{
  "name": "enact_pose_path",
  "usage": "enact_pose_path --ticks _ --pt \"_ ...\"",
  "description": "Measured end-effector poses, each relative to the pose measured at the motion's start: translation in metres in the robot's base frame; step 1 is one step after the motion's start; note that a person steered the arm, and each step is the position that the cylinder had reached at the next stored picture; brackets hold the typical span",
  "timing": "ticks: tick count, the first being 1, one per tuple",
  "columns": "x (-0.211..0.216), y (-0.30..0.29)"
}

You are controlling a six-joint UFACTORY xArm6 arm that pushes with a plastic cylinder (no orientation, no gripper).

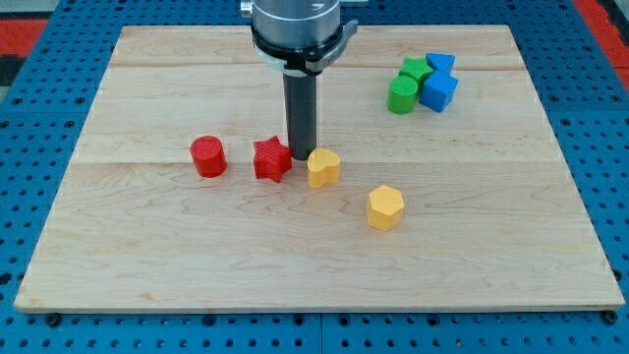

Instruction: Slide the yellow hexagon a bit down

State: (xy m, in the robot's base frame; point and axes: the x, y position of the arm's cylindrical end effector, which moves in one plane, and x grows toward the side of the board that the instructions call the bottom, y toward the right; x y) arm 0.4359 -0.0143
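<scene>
The yellow hexagon (386, 207) lies on the wooden board (147, 256), right of centre and toward the view's bottom. My tip (301, 158) stands up and to the left of it, well apart from it. The tip sits in the narrow gap between a red star (272, 159) on its left and a second yellow block (323, 167), roughly heart-shaped, on its right. It is close to or touching both; I cannot tell which.
A red cylinder (208, 156) lies left of the red star. At the top right is a tight cluster: a green star (415, 69), a green cylinder (401, 95) and two blue blocks (441, 64) (438, 90). Blue pegboard surrounds the board.
</scene>
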Motion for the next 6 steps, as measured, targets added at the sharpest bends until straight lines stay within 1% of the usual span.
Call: enact_pose_path --ticks 1,2,3,4,5,6 --pt "-0.001 0.033" --pt "-0.007 0.054" --pt "0.014 0.095" --pt "0.058 0.087" --pt "0.079 0.079" --pt "0.089 0.044"
